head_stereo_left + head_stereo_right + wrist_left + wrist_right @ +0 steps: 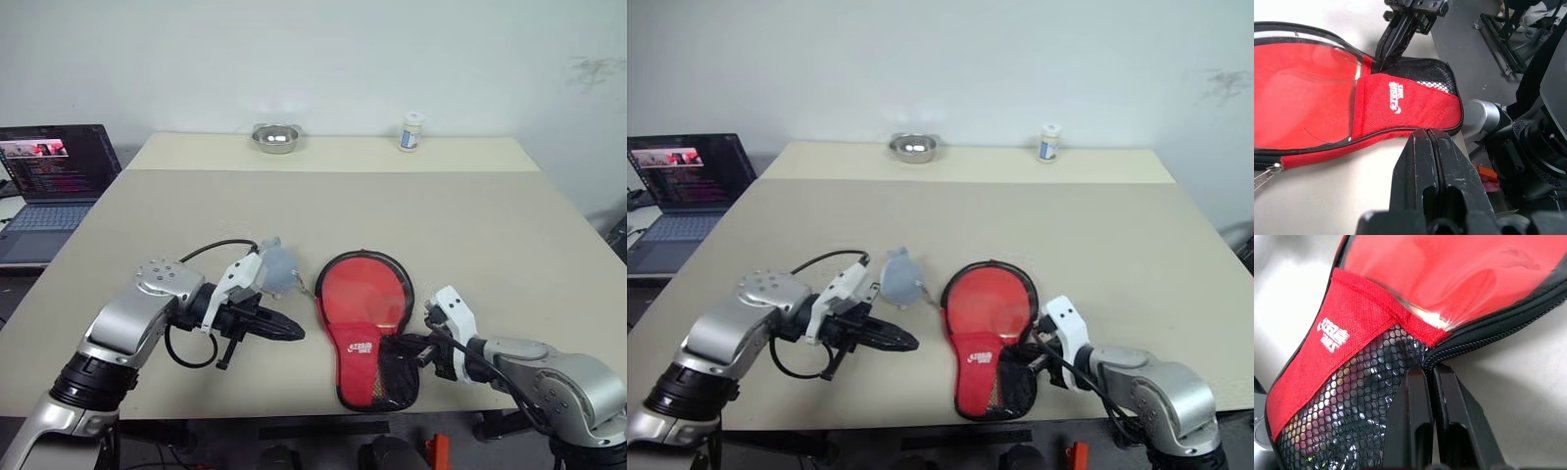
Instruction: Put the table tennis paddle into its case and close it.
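The case (364,328) lies on the table (490,225) with its long axis from twelve to six o'clock, between my two grippers, my right gripper (427,345) closed on its edge at the mesh end at three o'clock, nearer than my left gripper (292,333), pressed together and empty, at nine o'clock.

Case (364,328): red fabric w/ glossy clear-red window over the round part, black piping round the edge, white logo (363,348) on the red band, black mesh pocket (394,380) at the narrow end w/ faint yellow & red glints behind the net, black zip teeth along one side. Left gripper (294,333) & right gripper (404,345): black fingers, white housings, silver-grey arms. Table (490,235): pale beige. Bowl (275,137): shiny steel. Small bottle (411,132): white w/ blue label. Laptop (54,186): dark screen w/ coloured text lines, grey keyboard. Wall: off-white.
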Controlling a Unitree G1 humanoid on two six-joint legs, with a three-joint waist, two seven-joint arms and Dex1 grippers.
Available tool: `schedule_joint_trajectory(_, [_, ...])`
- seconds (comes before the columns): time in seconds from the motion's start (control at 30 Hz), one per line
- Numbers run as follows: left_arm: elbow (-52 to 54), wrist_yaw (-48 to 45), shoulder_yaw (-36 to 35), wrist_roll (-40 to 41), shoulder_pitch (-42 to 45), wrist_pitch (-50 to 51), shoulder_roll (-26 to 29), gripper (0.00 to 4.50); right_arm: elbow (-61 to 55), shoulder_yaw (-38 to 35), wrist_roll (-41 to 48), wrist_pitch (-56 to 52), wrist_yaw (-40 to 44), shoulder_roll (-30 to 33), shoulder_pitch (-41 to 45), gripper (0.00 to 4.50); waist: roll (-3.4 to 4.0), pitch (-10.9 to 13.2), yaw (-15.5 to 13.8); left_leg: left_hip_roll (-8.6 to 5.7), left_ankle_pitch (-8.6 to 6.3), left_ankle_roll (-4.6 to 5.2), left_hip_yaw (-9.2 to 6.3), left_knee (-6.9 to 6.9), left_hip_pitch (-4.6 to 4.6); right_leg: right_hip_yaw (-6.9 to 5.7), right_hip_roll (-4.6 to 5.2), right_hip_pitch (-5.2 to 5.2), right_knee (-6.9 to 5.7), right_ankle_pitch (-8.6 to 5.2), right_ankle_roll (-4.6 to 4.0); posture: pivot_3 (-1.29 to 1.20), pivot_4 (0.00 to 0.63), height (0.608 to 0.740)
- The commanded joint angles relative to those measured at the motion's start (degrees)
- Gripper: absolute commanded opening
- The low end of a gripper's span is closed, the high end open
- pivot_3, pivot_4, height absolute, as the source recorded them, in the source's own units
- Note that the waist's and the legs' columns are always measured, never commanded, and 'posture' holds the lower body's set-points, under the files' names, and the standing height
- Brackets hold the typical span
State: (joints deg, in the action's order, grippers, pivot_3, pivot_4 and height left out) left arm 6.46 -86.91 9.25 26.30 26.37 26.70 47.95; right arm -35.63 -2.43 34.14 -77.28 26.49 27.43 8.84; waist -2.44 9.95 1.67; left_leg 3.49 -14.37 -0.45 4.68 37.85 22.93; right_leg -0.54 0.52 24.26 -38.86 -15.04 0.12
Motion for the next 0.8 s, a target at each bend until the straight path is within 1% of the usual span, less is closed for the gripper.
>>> schedule_joint_trajectory(0.03, [0.4, -1.7, 0.1, 0.2, -0.2, -1.7, 0.3, 0.0, -1.5, -1.3, 1.5, -0.3, 0.3, 1.1, -1.1, 0.01, 0.0, 0.0, 0.0, 0.0, 0.0, 0.0, 0.0, 0.0, 0.0, 0.0, 0.0, 0.0, 0.0, 0.0, 0.0, 0.0, 0.15, 0.74])
schedule_joint_trajectory(0.23, [0.0, -1.3, 0.6, -0.1, -0.1, -2.4, -0.2, 0.0, -0.3, -1.9, 1.1, 0.3, -2.0, 0.2, -1.2, 0.01, 0.0, 0.0, 0.0, -0.02, 0.0, 0.0, 0.0, 0.0, 0.01, 0.0, 0.0, 0.0, 0.02, 0.0, 0.0, 0.0, 0.15, 0.74])
schedule_joint_trajectory(0.33, [0.2, -0.9, 0.6, -0.1, -0.3, -2.4, -0.4, 0.0, -0.5, -3.4, 1.5, 0.3, -2.4, 0.4, -1.6, 0.74, 0.0, 0.0, 0.0, -0.02, 0.0, 0.0, 0.0, 0.01, 0.01, 0.0, 0.0, -0.01, 0.01, 0.0, 0.0, 0.0, 0.15, 0.74])
schedule_joint_trajectory(0.37, [0.2, -0.8, 0.6, -0.1, -0.3, -2.3, -0.4, 0.0, -0.8, -3.6, 1.4, 0.3, -2.5, 1.0, -1.8, 1.05, 0.0, 0.0, 0.0, -0.02, 0.0, 0.0, 0.0, 0.01, 0.01, 0.0, 0.0, -0.01, 0.01, 0.0, 0.0, 0.0, 0.15, 0.74])
schedule_joint_trajectory(0.4, [0.2, -0.6, 0.6, -0.1, -0.2, -2.3, -0.5, 0.0, -1.4, -3.0, 0.5, 1.0, -2.3, 2.8, -2.4, 1.3, 0.0, 0.0, 0.0, -0.02, 0.0, 0.0, 0.0, 0.01, 0.01, 0.0, 0.0, -0.01, 0.01, 0.0, 0.0, 0.0, 0.15, 0.74])
schedule_joint_trajectory(0.47, [0.3, -0.4, 0.6, -0.1, -0.1, -2.1, -0.6, 0.0, -2.3, -2.3, -0.4, 2.3, -1.8, 5.7, -3.7, 1.97, 0.0, 0.0, 0.0, -0.03, 0.0, 0.0, 0.0, 0.01, 0.01, 0.0, 0.01, -0.01, 0.01, 0.0, 0.0, 0.0, 0.15, 0.74])
schedule_joint_trajectory(0.53, [0.3, 0.1, 0.5, -0.2, -0.1, -1.9, -0.9, 0.0, -3.8, -3.0, 0.1, 3.5, -0.4, 8.7, -4.8, 2.75, 0.0, 0.0, 0.0, -0.03, -0.01, 0.0, -0.01, 0.0, 0.02, -0.02, 0.02, -0.03, 0.07, 0.0, 0.0, 0.0, 0.15, 0.74])
schedule_joint_trajectory(0.57, [0.4, 0.5, 0.4, -0.2, -0.2, -1.8, -1.1, 0.0, -4.7, -3.9, 0.7, 4.3, 0.9, 10.5, -4.7, 3.0, 0.01, 0.0, 0.0, -0.03, -0.01, 0.0, -0.01, 0.0, 0.02, -0.02, 0.02, -0.03, 0.08, 0.0, 0.01, 0.0, 0.15, 0.74])
schedule_joint_trajectory(0.63, [0.6, 1.3, 0.2, -0.1, -0.3, -1.4, -1.5, 0.0, -5.8, -6.1, 2.8, 6.5, 4.4, 14.0, -2.1, 3.7, 0.02, 0.0, 0.0, -0.07, -0.01, 0.0, 0.01, 0.01, 0.02, 0.0, 0.03, -0.04, 0.08, 0.0, 0.01, 0.0, 0.15, 0.74])
schedule_joint_trajectory(0.7, [0.7, 2.2, -0.3, 0.2, -0.4, -0.9, -1.7, 0.0, -4.6, -8.2, 4.5, 8.1, 6.2, 15.1, 2.8, 4.38, 0.06, 0.1, 0.2, -0.07, -0.01, 0.0, 0.0, 0.04, 0.01, -0.01, 0.07, -0.06, 0.09, 0.02, 0.04, 0.0, 0.15, 0.74])
schedule_joint_trajectory(0.8, [0.5, 2.8, -0.7, 0.2, -0.4, -0.9, -1.8, 0.0, -1.4, -8.5, 6.1, 10.2, 7.1, 13.8, 9.3, 4.45, 0.04, 0.1, 0.3, 0.0, 0.0, 0.01, 0.01, 0.06, -0.06, 0.0, 0.03, -0.07, 0.07, 0.06, 0.08, 0.0, 0.15, 0.74])
